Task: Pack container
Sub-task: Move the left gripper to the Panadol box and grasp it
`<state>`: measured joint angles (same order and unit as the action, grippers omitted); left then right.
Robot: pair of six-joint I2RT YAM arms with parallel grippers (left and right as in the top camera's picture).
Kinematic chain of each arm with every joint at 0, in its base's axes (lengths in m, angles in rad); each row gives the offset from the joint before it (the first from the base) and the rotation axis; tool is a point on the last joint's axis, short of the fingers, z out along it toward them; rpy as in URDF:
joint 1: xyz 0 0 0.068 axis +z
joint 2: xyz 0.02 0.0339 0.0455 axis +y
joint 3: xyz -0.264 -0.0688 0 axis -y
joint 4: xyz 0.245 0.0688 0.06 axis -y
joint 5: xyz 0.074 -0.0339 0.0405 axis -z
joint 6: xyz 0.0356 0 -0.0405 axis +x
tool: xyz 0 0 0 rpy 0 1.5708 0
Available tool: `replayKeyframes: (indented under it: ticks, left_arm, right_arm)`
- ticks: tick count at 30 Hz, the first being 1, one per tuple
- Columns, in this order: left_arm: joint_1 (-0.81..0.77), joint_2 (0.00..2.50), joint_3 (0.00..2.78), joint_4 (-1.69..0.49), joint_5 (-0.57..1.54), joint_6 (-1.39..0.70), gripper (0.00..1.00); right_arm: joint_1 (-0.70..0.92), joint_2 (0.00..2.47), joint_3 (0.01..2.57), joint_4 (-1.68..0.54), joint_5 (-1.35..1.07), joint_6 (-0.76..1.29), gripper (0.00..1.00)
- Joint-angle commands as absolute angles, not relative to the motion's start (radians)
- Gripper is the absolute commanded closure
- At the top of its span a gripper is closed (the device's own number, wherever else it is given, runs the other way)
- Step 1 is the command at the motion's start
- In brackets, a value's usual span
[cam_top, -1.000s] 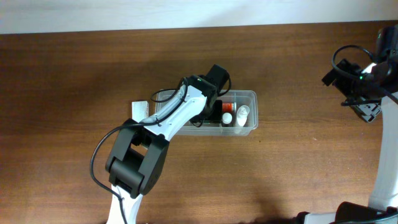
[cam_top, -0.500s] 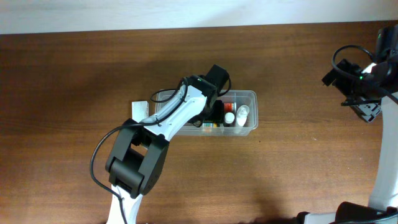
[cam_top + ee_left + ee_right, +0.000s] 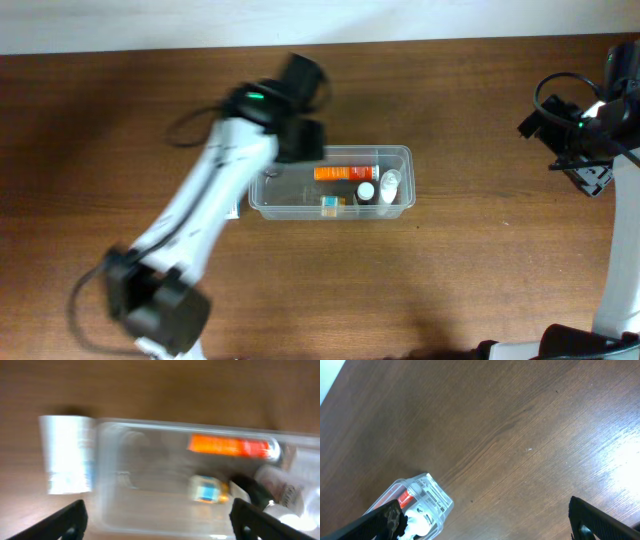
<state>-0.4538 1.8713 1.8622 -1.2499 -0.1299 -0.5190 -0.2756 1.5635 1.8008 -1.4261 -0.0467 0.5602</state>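
The container [image 3: 300, 213] is a clear tub in the middle of the table. Inside lie an orange tube [image 3: 345, 172], a small blue-and-yellow box [image 3: 331, 204] and two bottles, one white and one dark with a white cap. My left gripper [image 3: 299, 142] hovers, blurred, over the tub's back left corner. In the left wrist view the left gripper [image 3: 161, 522] is open and empty above the container [image 3: 150, 424], with the orange tube [image 3: 230, 446] and the small box [image 3: 205, 488] below it. My right gripper [image 3: 590, 176] hangs open at the far right, away from the tub.
A white carton [image 3: 67, 455] lies just outside the tub's left end, mostly under my left arm in the overhead view. In the right wrist view the right gripper [image 3: 490, 525] is over bare wood, with the container [image 3: 437, 495] at the lower left.
My left gripper opened and pulled up and back-left out of the tub. The small blue-and-yellow box now lies inside, and the orange tube is uncovered. The right arm has not moved.
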Motion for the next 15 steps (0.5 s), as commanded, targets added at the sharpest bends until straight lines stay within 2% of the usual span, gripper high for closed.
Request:
replayKeyframes:
  ticks: [1, 4, 8, 15]
  left_arm:
    - [-0.324, 1.789, 1.875, -1.312, -0.259, -0.519, 0.02]
    - [-0.225, 1.795, 1.861, -1.349, -0.246, -0.514, 0.01]
    - [-0.122, 1.837, 1.772, -1.314, -0.152, -0.405, 0.01]
    - [-0.077, 1.928, 1.608, -1.156, -0.064, -0.361, 0.01]
  right_arm:
    - [-0.282, 1.566, 1.804, -1.425, -0.048, 0.554, 0.02]
    - [-0.282, 1.566, 1.804, -1.425, -0.048, 0.554, 0.02]
    - [-0.282, 1.566, 1.804, -1.425, -0.048, 0.554, 0.01]
    - [-0.282, 1.566, 1.804, -1.425, -0.048, 0.554, 0.02]
